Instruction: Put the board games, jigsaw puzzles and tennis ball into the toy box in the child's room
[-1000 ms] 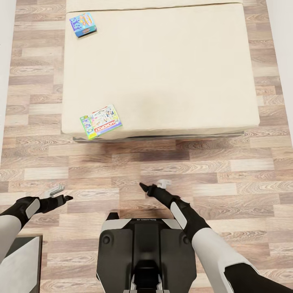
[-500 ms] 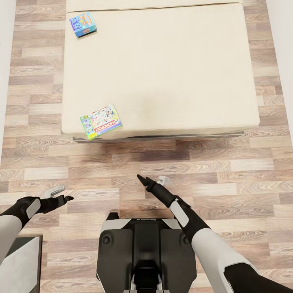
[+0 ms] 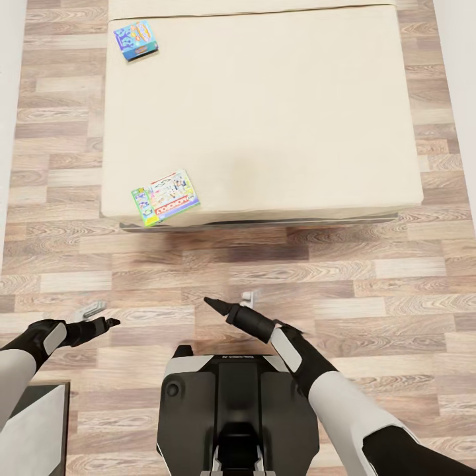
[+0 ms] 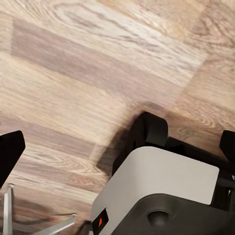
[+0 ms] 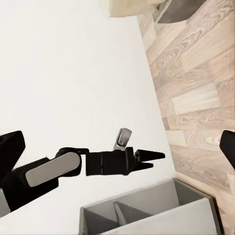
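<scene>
Two flat printed board games (image 3: 164,197) await collection on the cream bed (image 3: 264,112); both claws, left (image 3: 96,315) and right (image 3: 228,303), hang spread and empty.

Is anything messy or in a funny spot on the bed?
A little. Two board games lie loose on the bed: the light blue one at a far corner, the green-edged one askew at the near edge. Nothing looks spilled or broken.

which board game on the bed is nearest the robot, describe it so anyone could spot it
Start at the wide cream bed on the wood-plank floor. Near its front left corner, closest to the robot, lies a flat board game with a white face, green edge and red band. The other board game, at the far left corner, is light blue.
</scene>
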Motion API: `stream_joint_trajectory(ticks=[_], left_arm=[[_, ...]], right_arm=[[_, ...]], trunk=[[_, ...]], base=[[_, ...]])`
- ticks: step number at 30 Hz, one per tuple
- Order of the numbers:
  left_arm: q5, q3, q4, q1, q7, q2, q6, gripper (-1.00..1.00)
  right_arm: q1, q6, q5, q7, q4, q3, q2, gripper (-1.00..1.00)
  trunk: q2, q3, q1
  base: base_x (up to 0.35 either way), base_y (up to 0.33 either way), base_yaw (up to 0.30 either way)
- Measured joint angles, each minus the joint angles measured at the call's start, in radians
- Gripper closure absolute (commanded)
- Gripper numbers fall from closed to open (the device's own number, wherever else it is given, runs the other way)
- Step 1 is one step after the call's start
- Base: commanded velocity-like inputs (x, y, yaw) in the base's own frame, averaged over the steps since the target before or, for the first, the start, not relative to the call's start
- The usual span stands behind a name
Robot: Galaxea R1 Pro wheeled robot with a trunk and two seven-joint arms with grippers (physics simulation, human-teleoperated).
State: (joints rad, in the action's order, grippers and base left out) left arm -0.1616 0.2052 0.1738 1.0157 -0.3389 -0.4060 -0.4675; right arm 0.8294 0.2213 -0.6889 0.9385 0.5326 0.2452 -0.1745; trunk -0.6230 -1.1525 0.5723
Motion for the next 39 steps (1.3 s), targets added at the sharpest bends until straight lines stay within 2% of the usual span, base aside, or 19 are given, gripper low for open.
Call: stream_joint_trajectory(ticks=[5,14,32,36,38,39], left_arm=[[0.000,0.000,0.000,0.000,0.000,-0.002,0.000,-1.00],[0.000,0.002,0.000,0.000,-0.001,-0.006,0.000,-1.00],[0.002,-0.002,0.002,0.000,0.010,0.004,0.006,-1.00],[0.006,-0.003,0.002,-0.001,0.042,0.015,0.023,-1.00],[0.007,-0.002,0.003,-0.001,0.096,0.031,0.056,-1.00],[0.007,-0.003,0.003,-0.001,0.147,0.045,0.079,-1.00]], right_arm=[[0.000,0.033,-0.005,0.020,0.003,0.000,0.000,-1.00],[0.000,-0.011,-0.008,0.024,0.004,-0.008,0.000,-1.00],[0.000,-0.024,-0.012,0.025,0.003,-0.014,0.000,-1.00],[0.000,-0.025,-0.012,0.025,0.004,-0.014,0.000,-1.00],[0.000,-0.025,-0.012,0.025,0.004,-0.015,0.000,-1.00],[0.000,-0.025,-0.012,0.025,0.004,-0.015,0.000,-1.00]], trunk=[[0.000,0.000,0.000],[0.000,0.000,0.000],[0.000,0.000,0.000],[0.000,0.000,0.000],[0.000,0.000,0.000],[0.000,0.000,0.000]], base=[[0.000,0.150,0.000],[0.000,0.028,0.000],[0.000,0.001,0.000],[0.000,0.000,0.000],[0.000,0.000,0.000],[0.000,0.000,0.000]])
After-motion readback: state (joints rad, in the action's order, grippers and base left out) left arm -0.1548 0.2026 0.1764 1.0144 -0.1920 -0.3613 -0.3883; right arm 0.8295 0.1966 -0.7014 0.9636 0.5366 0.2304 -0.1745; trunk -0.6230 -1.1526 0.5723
